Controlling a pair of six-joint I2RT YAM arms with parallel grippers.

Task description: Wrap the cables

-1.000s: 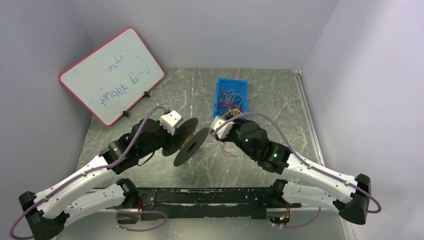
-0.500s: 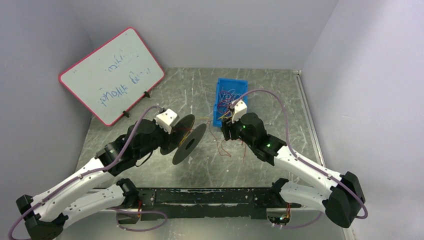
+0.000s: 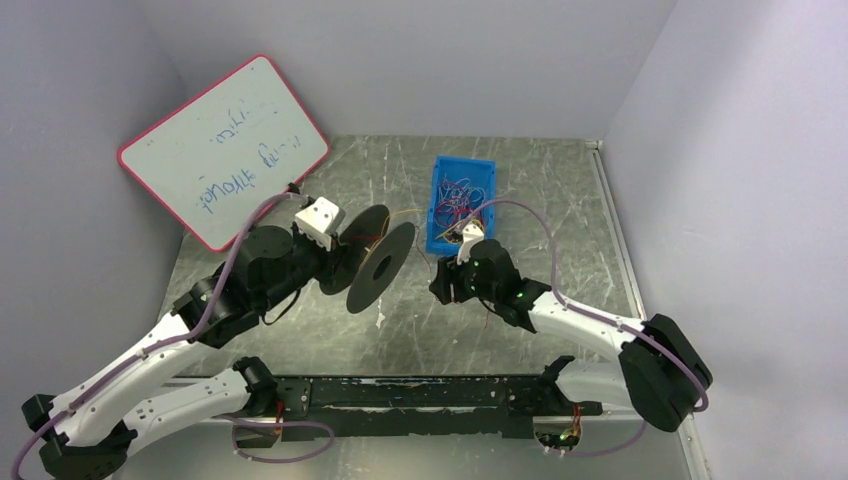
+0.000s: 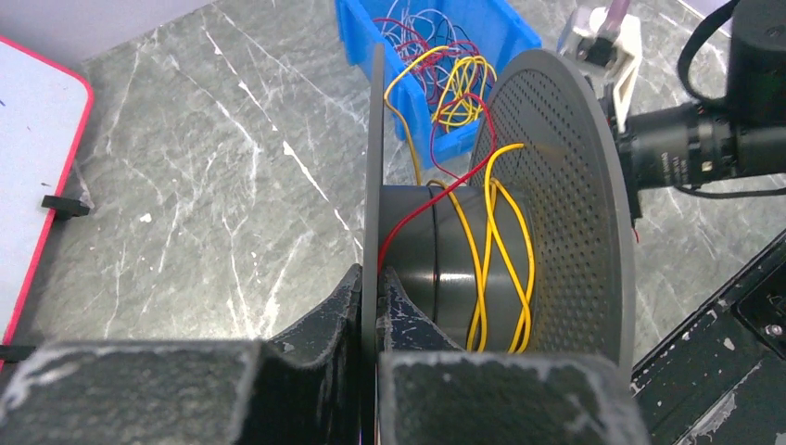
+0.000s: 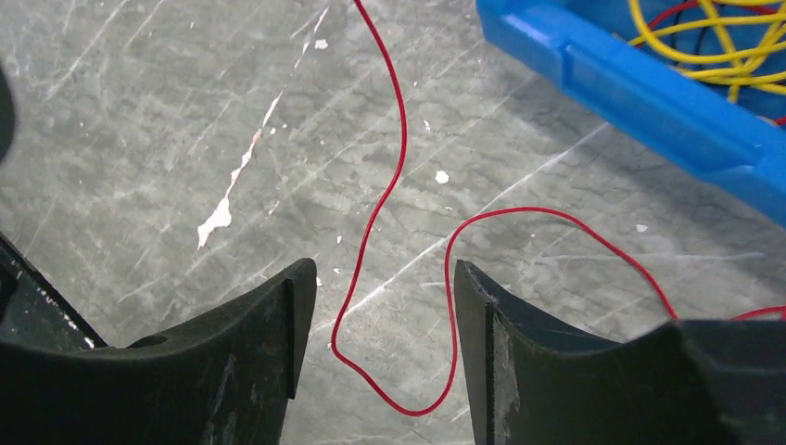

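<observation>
l gripper (image 4: 371, 283) clamps spool (image 4: 567, 213) flange edge; r gripper (image 5: 382, 278) wide over red cable (image 5: 404, 134) nr bin (image 5: 630, 85)

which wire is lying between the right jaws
The red wire, looped on the table between the right gripper's open jaws; the yellow wires are on the spool or in the blue bin.

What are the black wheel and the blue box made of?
The black spool looks like matte plastic, though metal is possible: its disc is dotted with tiny holes. The blue bin is probably smooth moulded plastic, with a soft sheen.
</observation>
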